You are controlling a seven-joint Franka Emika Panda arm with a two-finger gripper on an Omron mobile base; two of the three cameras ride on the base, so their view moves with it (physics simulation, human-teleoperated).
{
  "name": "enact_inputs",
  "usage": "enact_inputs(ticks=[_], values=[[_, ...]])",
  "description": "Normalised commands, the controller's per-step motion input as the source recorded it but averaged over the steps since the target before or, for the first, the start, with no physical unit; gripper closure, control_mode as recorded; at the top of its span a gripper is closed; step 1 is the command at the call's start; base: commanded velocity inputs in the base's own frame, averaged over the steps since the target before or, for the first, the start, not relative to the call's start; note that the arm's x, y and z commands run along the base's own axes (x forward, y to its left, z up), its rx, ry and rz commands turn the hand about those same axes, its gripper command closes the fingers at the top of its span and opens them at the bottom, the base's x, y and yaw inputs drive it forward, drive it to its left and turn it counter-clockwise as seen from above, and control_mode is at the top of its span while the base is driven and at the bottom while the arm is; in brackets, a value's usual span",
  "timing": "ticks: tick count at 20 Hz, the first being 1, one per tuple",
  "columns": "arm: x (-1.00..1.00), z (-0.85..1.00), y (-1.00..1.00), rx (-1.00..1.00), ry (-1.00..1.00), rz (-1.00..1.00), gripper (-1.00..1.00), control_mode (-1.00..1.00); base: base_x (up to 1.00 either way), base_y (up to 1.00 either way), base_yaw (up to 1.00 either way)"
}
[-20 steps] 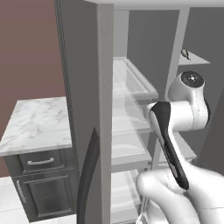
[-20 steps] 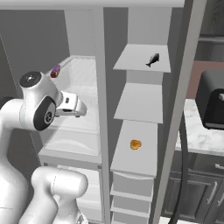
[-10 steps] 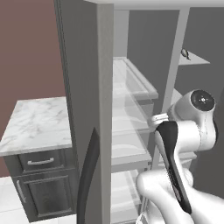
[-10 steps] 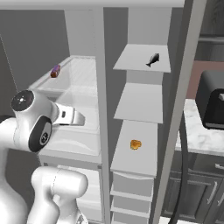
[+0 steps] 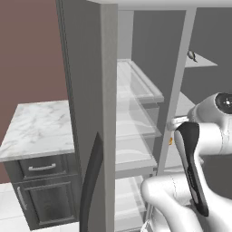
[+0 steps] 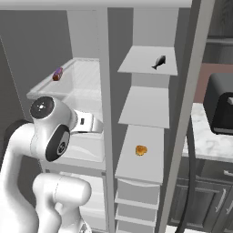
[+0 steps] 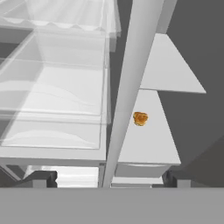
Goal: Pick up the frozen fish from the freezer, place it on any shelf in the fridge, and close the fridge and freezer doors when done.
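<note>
The frozen fish point(image 6: 159, 62) is small and dark and lies on the top freezer shelf point(image 6: 136, 68), right of the central divider; it also shows far right in the left base view as the fish point(image 5: 192, 55). My gripper point(image 6: 100, 127) is in front of the fridge compartment at mid height, just left of the divider point(image 6: 103, 91), well below and left of the fish. In the hand view its dark fingertips point(image 7: 47, 178) stand far apart at the bottom, open, with nothing between them.
An orange lump point(image 7: 140, 118) sits on a lower freezer shelf point(image 6: 152, 159). A purple-red item point(image 6: 57, 74) lies on the fridge's top glass shelf. The fridge door point(image 5: 86, 113) stands open at left, the freezer door point(image 6: 191, 113) at right. A marble counter point(image 5: 36, 127) and a black appliance point(image 6: 220, 109) flank the unit.
The arm has sunk and the hand has dropped from upper-shelf height to mid height, edging towards the divider. The fish has not moved.
</note>
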Motion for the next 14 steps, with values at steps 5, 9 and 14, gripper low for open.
enact_inputs(ticks=[5,9,14], values=[[0.06,0.0,-0.14,0.0,0.0,0.0,-1.0,-1.0,0.0,0.0,0.0],[0.0,0.0,0.0,0.0,0.0,0.0,-1.0,-1.0,0.0,0.0,0.0],[0.0,0.0,0.0,0.0,0.0,0.0,-1.0,-1.0,0.0,0.0,0.0]])
